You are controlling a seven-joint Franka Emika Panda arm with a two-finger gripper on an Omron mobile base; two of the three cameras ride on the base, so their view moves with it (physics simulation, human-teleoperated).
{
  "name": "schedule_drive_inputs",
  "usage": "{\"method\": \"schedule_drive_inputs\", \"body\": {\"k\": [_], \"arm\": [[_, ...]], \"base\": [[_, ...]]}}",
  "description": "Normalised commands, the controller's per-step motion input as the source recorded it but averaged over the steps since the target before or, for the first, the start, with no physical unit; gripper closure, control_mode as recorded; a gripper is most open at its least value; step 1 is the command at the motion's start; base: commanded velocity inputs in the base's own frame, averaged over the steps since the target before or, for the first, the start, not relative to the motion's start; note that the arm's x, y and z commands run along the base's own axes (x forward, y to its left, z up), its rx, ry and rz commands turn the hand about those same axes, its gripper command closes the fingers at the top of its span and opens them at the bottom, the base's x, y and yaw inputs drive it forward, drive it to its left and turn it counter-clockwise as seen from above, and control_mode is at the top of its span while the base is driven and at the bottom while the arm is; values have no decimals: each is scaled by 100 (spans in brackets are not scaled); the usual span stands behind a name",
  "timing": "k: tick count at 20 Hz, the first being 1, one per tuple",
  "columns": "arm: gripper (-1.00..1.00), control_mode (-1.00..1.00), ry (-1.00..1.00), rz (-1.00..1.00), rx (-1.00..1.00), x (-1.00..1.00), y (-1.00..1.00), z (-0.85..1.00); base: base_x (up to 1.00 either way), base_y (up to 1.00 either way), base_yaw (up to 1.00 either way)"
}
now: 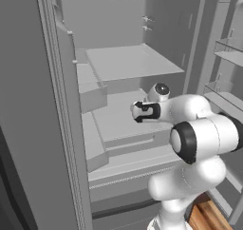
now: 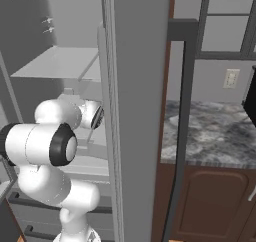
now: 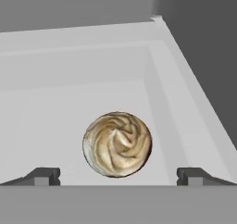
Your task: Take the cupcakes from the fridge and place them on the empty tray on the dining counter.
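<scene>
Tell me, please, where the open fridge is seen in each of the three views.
Left base view: fridge interior across the middle, its open door at left.
Right base view: fridge interior at left, door edge-on in the middle.
Hand view: pale fridge floor and walls, tan cupcake on it.
Shared landmark: upper shelf, both base views.

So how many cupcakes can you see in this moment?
1. A tan-swirled cupcake sits on a pale fridge shelf, seen from above between the open hand's fingertips. The arm blocks part of the shelves in the base views, so another could be hidden.
</scene>
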Motion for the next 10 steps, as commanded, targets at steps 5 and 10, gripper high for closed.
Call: {"method": "schedule_drive_inputs", "body": {"k": [5,10], "arm": [[-100,-100,0,0,0,4,0,-27],[-100,-100,0,0,0,25,0,-21]], "base": [[0,0,0],[0,0,0]]}}
